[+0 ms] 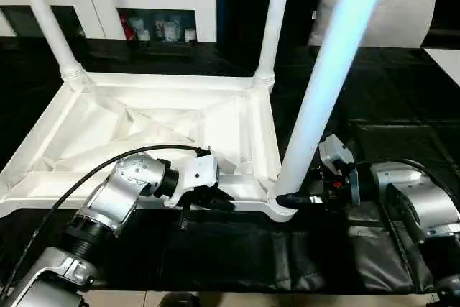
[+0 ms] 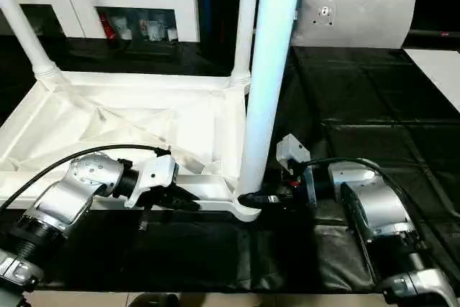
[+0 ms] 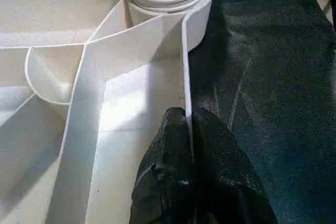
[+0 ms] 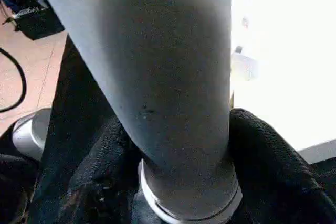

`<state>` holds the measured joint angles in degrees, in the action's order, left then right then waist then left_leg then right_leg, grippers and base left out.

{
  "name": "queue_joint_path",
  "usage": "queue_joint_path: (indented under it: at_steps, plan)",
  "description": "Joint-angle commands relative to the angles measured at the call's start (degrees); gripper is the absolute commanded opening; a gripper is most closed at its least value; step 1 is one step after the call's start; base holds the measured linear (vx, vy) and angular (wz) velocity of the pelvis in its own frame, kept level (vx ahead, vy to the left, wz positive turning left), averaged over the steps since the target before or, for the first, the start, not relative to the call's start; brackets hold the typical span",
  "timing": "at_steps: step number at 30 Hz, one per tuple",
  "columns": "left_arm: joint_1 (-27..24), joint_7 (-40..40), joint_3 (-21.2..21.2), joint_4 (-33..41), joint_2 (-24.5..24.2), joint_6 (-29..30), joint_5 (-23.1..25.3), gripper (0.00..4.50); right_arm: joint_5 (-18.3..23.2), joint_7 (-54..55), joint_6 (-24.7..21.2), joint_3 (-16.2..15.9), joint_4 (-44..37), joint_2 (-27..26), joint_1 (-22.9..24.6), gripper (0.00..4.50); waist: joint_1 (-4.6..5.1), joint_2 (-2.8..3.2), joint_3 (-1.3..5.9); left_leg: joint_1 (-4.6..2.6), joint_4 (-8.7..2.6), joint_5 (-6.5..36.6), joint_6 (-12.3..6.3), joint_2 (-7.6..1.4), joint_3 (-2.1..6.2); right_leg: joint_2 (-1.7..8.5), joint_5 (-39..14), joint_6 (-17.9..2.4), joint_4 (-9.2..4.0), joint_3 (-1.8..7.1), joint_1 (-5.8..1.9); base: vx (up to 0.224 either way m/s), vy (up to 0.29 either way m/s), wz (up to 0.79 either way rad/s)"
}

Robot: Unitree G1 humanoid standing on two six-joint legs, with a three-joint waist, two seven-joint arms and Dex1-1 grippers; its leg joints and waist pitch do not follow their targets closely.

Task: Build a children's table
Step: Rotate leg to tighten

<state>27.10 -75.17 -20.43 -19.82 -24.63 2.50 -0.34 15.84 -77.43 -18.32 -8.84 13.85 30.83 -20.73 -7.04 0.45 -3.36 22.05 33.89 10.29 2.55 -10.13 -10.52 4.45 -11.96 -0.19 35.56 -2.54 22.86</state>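
The upturned table (image 1: 144, 127) lies on a black mat, three legs standing in corner sockets. Treat it as light, stiff, smooth plastic (a judgement): grip thin ribs or a leg's base, never mid-leg, where leverage could tip it. Your left gripper (image 3: 188, 124) has its jaws pressed together on the near rim wall, pinching it. Your right gripper (image 2: 269, 198) sits at the near-right leg (image 1: 327, 77), jaws either side of its base just above the socket; whether they grip it you cannot tell.
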Motion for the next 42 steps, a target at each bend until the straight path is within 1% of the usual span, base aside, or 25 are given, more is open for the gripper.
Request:
queue_joint_path:
  at_steps: [1, 4, 6, 7, 8, 9, 10, 11, 12, 14, 16, 17, 19, 20, 21, 23, 26, 28, 31, 32, 34, 35, 39, 40, 42]
  plan:
    - [0.1, 3.6, -0.7, 1.0, 2.8, 1.9, -0.5, 0.0, 1.7, 2.6, -2.8, -0.7, -1.9, -2.5, 0.5, 2.2, 0.11, -0.7, 3.48, -1.08, -3.73, 8.4, -4.45, -3.31, 0.89, 4.08, -6.7, -14.5, -3.9, 2.28, -2.51, 0.0, 0.0, 0.0]
    - [0.6, 7.6, 0.0, 1.9, 5.9, 5.1, -0.7, 0.0, -0.2, 10.1, -5.0, -0.3, -1.7, -6.1, 0.0, 2.11, 0.49, -0.99, 3.19, -1.13, -3.96, 10.8, -3.06, -3.16, 0.93, 4.13, -11.2, -13.7, -4.43, 2.37, -2.34, 0.0, 0.0, 0.0]
    - [1.1, 10.1, 0.2, 2.4, 8.0, 7.7, -0.6, 0.0, -2.5, 16.1, -7.0, -0.4, -0.8, -8.6, -0.9, 2.08, 0.87, -0.85, 3.05, -1.33, -4.2, 12.7, -1.44, -3.09, 1.11, 4.27, -17.0, -12.0, -4.99, 2.46, -2.23, 0.0, 0.0, 0.0]
    - [1.1, 10.1, 0.2, 2.4, 8.0, 7.7, -0.6, 0.0, -2.5, 16.1, -7.0, -0.4, -0.8, -8.6, -0.9, 2.08, 0.87, -0.85, 3.05, -1.33, -4.2, 12.7, -1.44, -3.09, 1.11, 4.27, -17.0, -12.0, -4.99, 2.46, -2.23, 0.0, 0.0, 0.0]
    - [1.5, 12.3, 0.2, 2.4, 9.7, 8.9, 0.0, 0.0, -4.1, 20.6, -8.4, -0.5, 0.2, -10.6, -1.7, 2.07, 1.45, -0.9, 2.93, -0.98, -4.51, 13.6, -0.34, -2.94, 1.36, 4.2, -19.6, -10.5, -5.11, 2.34, -2.37, 0.0, 0.0, 0.0]
    - [1.7, 13.3, 0.2, 2.3, 10.3, 9.4, 0.4, 0.0, -4.6, 22.2, -8.8, -0.5, 0.6, -11.4, -2.0, 2.04, 1.96, -0.9, 2.9, -1.17, -4.56, 14.1, 0.2, -2.94, 1.42, 4.1, -20.1, -10.3, -5.21, 2.39, -2.12, 0.0, 0.0, 0.0]
    - [2.3, 17.1, 0.4, 1.8, 12.7, 11.1, 1.4, 0.0, -5.7, 28.2, -10.3, 0.4, 2.2, -14.4, -3.2, 2.02, 2.19, -0.68, 2.94, -1.16, -4.56, 14.4, 0.47, -2.89, 1.46, 4.07, -20.1, -10.2, -5.16, 2.43, -2.13, 0.0, 0.0, 0.0]
    - [2.7, 19.2, 0.7, 1.4, 14.1, 11.9, 1.8, 0.0, -6.1, 31.1, -10.8, 1.0, 3.1, -16.0, -3.8, 2.02, 2.66, -0.81, 2.88, -1.02, -4.61, 14.9, 0.8, -2.72, 1.49, 4.09, -21.0, -9.9, -5.36, 2.39, -2.19, 0.0, 0.0, 0.0]
    - [2.9, 20.6, 0.8, 1.2, 15.0, 12.6, 1.9, 0.0, -6.4, 33.2, -11.1, 1.5, 3.7, -17.1, -4.2, 2.01, 2.9, -0.91, 2.9, -1.24, -4.55, 15.4, 1.03, -2.61, 1.5, 4.13, -22.5, -9.4, -5.6, 2.38, -2.06, 0.0, 0.0, 0.0]
    - [3.5, 25.3, 1.2, 0.2, 18.2, 14.4, 2.8, 0.0, -7.6, 40.2, -10.7, 2.8, 6.6, -20.6, -5.8, 1.99, 3.28, -0.84, 2.98, -1.42, -4.44, 15.6, 1.02, -2.65, 1.45, 4.18, -22.4, -9.4, -5.72, 2.53, -1.89, 0.0, 0.0, 0.0]
    - [3.9, 29.3, 1.4, -0.6, 20.8, 15.8, 3.7, 0.0, -9.0, 46.8, -10.1, 4.2, 9.5, -23.5, -7.3, 1.99, 3.56, -0.8, 3.0, -1.3, -4.52, 15.4, 1.1, -2.59, 1.49, 4.07, -22.1, -9.3, -5.75, 2.52, -1.93, 0.0, 0.0, 0.0]
    - [4.0, 30.8, 1.4, -0.9, 21.9, 16.4, 4.2, 0.0, -9.2, 49.7, -10.0, 5.1, 10.5, -24.6, -7.8, 1.99, 3.7, -1.26, 3.17, -1.33, -4.44, 15.0, 0.76, -2.51, 1.41, 3.99, -21.3, -9.1, -5.79, 2.51, -2.01, 0.0, 0.0, 0.0]
    - [4.3, 32.8, 1.3, -1.2, 23.3, 16.9, 5.3, 0.0, -9.6, 51.8, -8.4, 5.8, 11.2, -26.3, -8.2, 1.99, 3.71, -0.91, 3.23, -1.2, -4.41, 13.9, 0.05, -2.53, 1.34, 3.96, -19.0, -9.3, -5.68, 2.57, -2.05, 0.0, 0.0, 0.0]
    - [4.3, 32.9, 1.3, -1.2, 23.3, 16.9, 5.3, 0.0, -9.6, 51.8, -8.3, 5.8, 11.2, -26.4, -8.2, 1.99, 3.63, -0.88, 3.31, -1.19, -4.35, 13.6, -0.09, -2.56, 1.32, 3.98, -18.0, -9.4, -5.62, 2.59, -2.12, 0.0, 0.0, 0.0]
    - [4.3, 33.1, 1.2, -1.2, 23.5, 17.0, 5.6, 0.0, -10.0, 50.8, -7.1, 5.2, 10.8, -26.4, -8.1, 2.53, 3.61, -0.91, 3.36, -1.02, -4.36, 12.8, -0.5, -2.53, 1.29, 3.87, -16.1, -9.7, -5.42, 2.57, -2.31, 0.0, 0.0, 0.0]
    - [4.0, 33.2, 1.1, -0.9, 23.6, 17.3, 6.2, 0.0, -10.6, 50.5, -5.5, 5.3, 10.3, -26.7, -7.7, 2.67, 3.58, -0.85, 3.5, -1.02, -4.25, 12.4, -1.01, -2.51, 1.19, 3.88, -14.6, -10.0, -5.32, 2.58, -2.37, 0.0, 0.0, 0.0]
    - [3.5, 32.7, 1.1, -0.8, 22.3, 16.9, 6.7, 0.0, -8.9, 48.7, -4.0, 7.0, 9.5, -25.6, -7.1, 2.97, 3.47, -0.67, 3.54, -1.06, -4.23, 12.2, -1.47, -2.55, 1.15, 3.88, -13.9, -10.2, -5.36, 2.56, -2.42, 0.0, 0.0, 0.0]
    - [3.7, 31.9, 1.4, -1.4, 20.7, 15.5, 6.9, 0.0, -8.7, 45.4, -2.4, 6.5, 8.6, -23.1, -6.4, 3.06, 3.36, -0.59, 3.61, -0.99, -4.22, 12.1, -1.63, -2.57, 1.18, 3.87, -13.4, -10.3, -5.28, 2.52, -2.55, 0.0, 0.0, 0.0]
    - [3.5, 29.9, 1.1, -1.8, 18.7, 11.8, 7.0, 0.0, -8.9, 42.7, -0.5, 6.1, 8.4, -20.8, -5.9, 3.32, 3.01, -0.7, 3.85, -0.89, -4.01, 10.3, -2.54, -2.6, 1.11, 3.84, -10.0, -10.9, -4.96, 2.53, -2.76, 0.0, 0.0, 0.0]
    - [3.1, 27.8, 1.0, -1.8, 17.1, 10.2, 6.8, 0.0, -9.1, 40.5, 1.6, 6.0, 8.4, -18.8, -5.6, 3.42, 2.9, -0.43, 3.91, -0.88, -3.92, 9.2, -2.9, -2.59, 1.1, 3.85, -8.1, -11.4, -4.77, 2.47, -2.78, 0.0, 0.0, 0.0]
    - [2.4, 25.1, 1.1, -1.6, 14.8, 9.2, 6.4, 0.0, -9.0, 36.9, 3.9, 6.4, 8.3, -16.1, -5.4, 3.5, 2.71, -0.61, 4.08, -0.8, -3.65, 8.2, -3.75, -2.59, 1.0, 3.87, -5.5, -12.0, -4.59, 2.41, -2.91, 0.0, 0.0, 0.0]
    - [2.2, 24.2, 1.2, -1.6, 14.1, 9.2, 6.2, 0.0, -8.8, 35.5, 4.3, 6.7, 8.3, -15.2, -5.4, 3.69, 2.7, -0.68, 4.08, -0.66, -3.58, 7.7, -4.34, -2.54, 0.94, 3.82, -4.8, -12.4, -4.41, 2.36, -2.98, 0.0, 0.0, 0.0]
    - [1.6, 20.4, 1.3, -1.9, 11.1, 5.6, 5.3, 0.0, -8.6, 27.9, 5.1, 5.6, 8.3, -10.9, -5.3, 3.97, 2.19, -0.55, 4.08, -0.81, -3.45, 7.3, -5.2, -2.83, 0.9, 3.76, -4.3, -13.5, -4.15, 2.25, -2.8, 0.0, 0.0, 0.0]
    - [1.2, 17.3, 0.8, -1.7, 9.2, 4.7, 4.7, 0.0, -8.1, 22.7, 5.8, 4.7, 8.0, -8.4, -5.2, 3.97, 1.97, -0.56, 4.03, -0.84, -3.46, 7.7, -5.16, -2.89, 0.88, 3.79, -4.5, -13.7, -4.13, 2.26, -2.78, 0.0, 0.0, 0.0]
    - [1.0, 14.6, 0.2, -1.4, 7.7, 4.0, 4.1, 0.0, -7.1, 19.0, 6.6, 4.2, 8.0, -6.7, -5.3, 3.97, 1.83, -0.57, 3.98, -0.87, -3.49, 8.3, -5.16, -2.96, 0.91, 3.79, -4.7, -13.9, -4.07, 2.22, -2.76, 0.0, 0.0, 0.0]
